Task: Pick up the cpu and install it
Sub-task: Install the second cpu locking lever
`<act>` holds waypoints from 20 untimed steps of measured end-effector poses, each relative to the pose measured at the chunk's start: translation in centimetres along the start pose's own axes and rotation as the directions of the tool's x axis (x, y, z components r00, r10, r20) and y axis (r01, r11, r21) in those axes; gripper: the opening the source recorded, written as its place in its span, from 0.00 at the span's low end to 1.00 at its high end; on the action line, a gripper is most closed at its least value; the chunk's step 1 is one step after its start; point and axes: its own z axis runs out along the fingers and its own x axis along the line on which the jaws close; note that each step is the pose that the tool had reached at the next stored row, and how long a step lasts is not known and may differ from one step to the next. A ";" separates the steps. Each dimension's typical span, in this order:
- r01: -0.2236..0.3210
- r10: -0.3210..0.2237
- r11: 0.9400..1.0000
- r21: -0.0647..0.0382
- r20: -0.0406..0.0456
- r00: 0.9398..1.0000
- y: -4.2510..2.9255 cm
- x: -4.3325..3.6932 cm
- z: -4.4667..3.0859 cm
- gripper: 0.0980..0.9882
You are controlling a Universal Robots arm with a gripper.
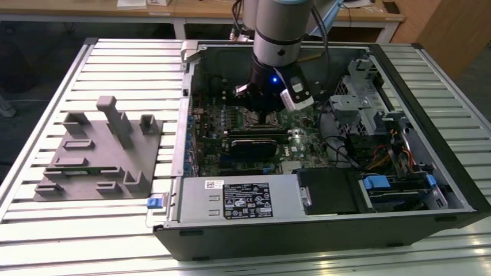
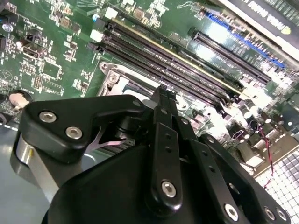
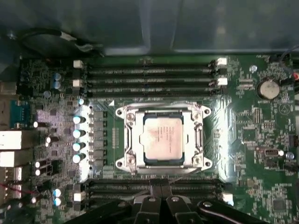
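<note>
Silver-grey arm (image 1: 277,34) vertical over open PC case (image 1: 429,190), jaws together, empty.
Slatted surface (image 1: 115,230) carries the case, with a grey fixture (image 1: 100,152) to the exterior view's left. Arm reaches straight down into the case, gripper (image 1: 266,118) low over the green motherboard (image 3: 261,154). In the exterior view its body hides the socket area. In both wrist views the black fingers (image 2: 161,100) meet at the tips, holding nothing. The cpu (image 3: 162,139) sits in the metal socket frame (image 3: 128,135) between the memory slots (image 3: 149,79), just beyond the fingertips.
</note>
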 end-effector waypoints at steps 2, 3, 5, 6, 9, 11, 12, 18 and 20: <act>0.000 0.000 1.000 -0.010 0.000 1.000 -0.22 0.00 0.05 0.01; 0.000 0.000 1.000 -0.013 0.000 1.000 -0.38 0.04 0.08 0.01; 0.000 0.000 1.000 -0.020 -0.001 1.000 -0.63 0.24 0.12 0.01; 0.000 0.000 1.000 -0.024 -0.001 1.000 -0.72 0.37 0.13 0.01; 0.001 -0.001 0.999 -0.039 -0.001 1.000 -0.95 0.99 0.20 0.01; 0.001 -0.001 0.999 -0.045 -0.001 1.000 -1.09 1.34 0.34 0.01; 0.001 -0.001 0.999 -0.048 -0.001 1.000 -1.11 1.38 0.46 0.01; 0.001 -0.001 0.998 -0.056 -0.002 1.000 -1.18 1.44 1.31 0.01; 0.001 -0.001 0.998 -0.060 -0.002 1.000 -1.22 1.45 1.58 0.01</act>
